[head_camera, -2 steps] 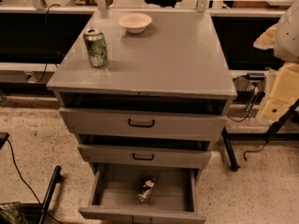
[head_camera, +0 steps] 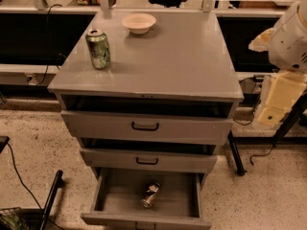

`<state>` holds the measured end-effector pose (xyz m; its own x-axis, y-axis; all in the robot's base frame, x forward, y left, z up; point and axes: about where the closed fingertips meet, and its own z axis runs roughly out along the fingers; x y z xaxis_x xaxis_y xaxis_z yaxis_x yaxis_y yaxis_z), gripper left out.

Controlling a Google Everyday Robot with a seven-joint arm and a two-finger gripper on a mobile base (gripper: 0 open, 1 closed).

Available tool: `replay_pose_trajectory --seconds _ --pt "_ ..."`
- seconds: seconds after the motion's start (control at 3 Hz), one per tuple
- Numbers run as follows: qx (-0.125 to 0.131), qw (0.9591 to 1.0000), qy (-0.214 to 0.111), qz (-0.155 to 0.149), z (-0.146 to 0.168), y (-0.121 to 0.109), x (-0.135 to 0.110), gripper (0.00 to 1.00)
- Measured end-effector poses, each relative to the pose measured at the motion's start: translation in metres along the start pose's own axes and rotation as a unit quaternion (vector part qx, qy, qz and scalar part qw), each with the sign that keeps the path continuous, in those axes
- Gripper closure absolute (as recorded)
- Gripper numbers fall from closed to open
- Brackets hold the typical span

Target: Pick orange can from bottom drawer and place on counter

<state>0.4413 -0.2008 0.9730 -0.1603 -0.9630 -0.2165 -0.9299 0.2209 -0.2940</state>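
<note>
Claw (head_camera: 279, 98) at right, beside the surface (head_camera: 192, 66): partly cut off by frame edge. Bottom drawer (head_camera: 120, 195): front cropped at lower edge. Can (head_camera: 150, 195) inside: label too blurred to read

The orange can (head_camera: 150, 195) lies in the bottom drawer (head_camera: 117, 198); claw (head_camera: 274, 104) hangs beside counter (head_camera: 182, 56).

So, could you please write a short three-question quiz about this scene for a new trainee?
1. True or false: the small orange-brown and white aluminium can is inside the open bottom grey metal drawer.
2. What stands on the flat grey counter with the green drink can? A) a pale round bowl B) a red mug C) a black box
3. Fill in: the robot's cream gripper hangs at the picture's ____ edge, far from the drawer.

Key: 1 true; 2 A; 3 right.
</note>
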Motion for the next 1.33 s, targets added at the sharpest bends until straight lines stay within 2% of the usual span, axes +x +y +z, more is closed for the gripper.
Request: replay_pose_trajectory --seconds 0.33,0.67,1.0,1.33 --pt "0.025 0.9962 -0.016 -0.082 0.017 0.02 -0.038 0.0" --pt "0.019 0.9824 -0.014 -0.185 0.095 0.063 -0.087 0.0" --pt "0.005 0.9839 -0.007 -0.178 0.102 0.071 -0.075 0.0" --pt "-0.008 0.9698 -0.008 -0.244 0.148 0.066 -0.092 0.0"
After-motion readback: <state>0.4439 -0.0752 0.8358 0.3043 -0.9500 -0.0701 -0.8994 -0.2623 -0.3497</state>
